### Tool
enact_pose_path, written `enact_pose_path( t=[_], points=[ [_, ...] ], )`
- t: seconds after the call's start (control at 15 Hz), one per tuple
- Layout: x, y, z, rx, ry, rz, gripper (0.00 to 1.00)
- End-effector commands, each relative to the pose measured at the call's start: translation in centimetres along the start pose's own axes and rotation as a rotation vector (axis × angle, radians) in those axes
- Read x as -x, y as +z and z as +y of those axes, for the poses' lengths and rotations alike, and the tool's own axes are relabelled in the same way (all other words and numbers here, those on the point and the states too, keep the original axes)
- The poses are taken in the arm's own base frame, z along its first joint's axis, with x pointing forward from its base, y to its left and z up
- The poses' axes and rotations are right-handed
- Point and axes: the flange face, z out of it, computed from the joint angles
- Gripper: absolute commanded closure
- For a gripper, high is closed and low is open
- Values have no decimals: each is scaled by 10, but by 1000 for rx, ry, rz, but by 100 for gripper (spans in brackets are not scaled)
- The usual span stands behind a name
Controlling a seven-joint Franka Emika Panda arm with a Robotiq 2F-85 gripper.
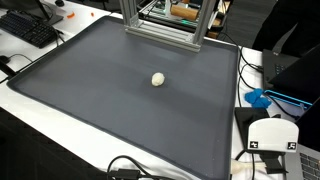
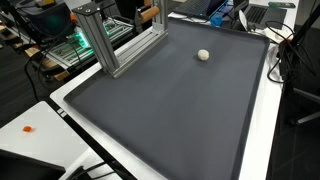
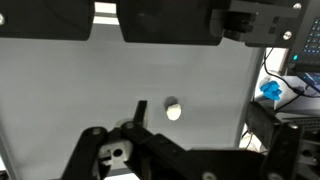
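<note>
A small off-white ball lies alone on a large dark grey mat, towards its far half; it shows in both exterior views. The arm and gripper do not appear in either exterior view. In the wrist view the ball lies on the mat, well below the camera. My gripper is high above the mat, with its black fingers spread apart and nothing between them. The ball sits just beside the left fingertip in the picture, not touching it.
An aluminium frame stands at the mat's far edge. A keyboard lies on the white table beyond one corner. A blue object and a white device sit beside the mat. Cables run along the near edge.
</note>
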Motion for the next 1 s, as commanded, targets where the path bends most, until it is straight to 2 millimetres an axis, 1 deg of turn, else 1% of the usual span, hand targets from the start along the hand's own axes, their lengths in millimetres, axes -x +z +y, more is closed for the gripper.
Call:
enact_pose_path(
  t=[0.0,0.13,0.47,0.73,0.93],
  points=[
    [24,20,-32,13,17,-9,0],
    [34,32,-49,31,9,-20,0],
    [51,56,-80,65,23,-6,0],
    [57,75,-97,91,41,5,0],
    [59,85,-104,102,52,-7,0]
  ],
)
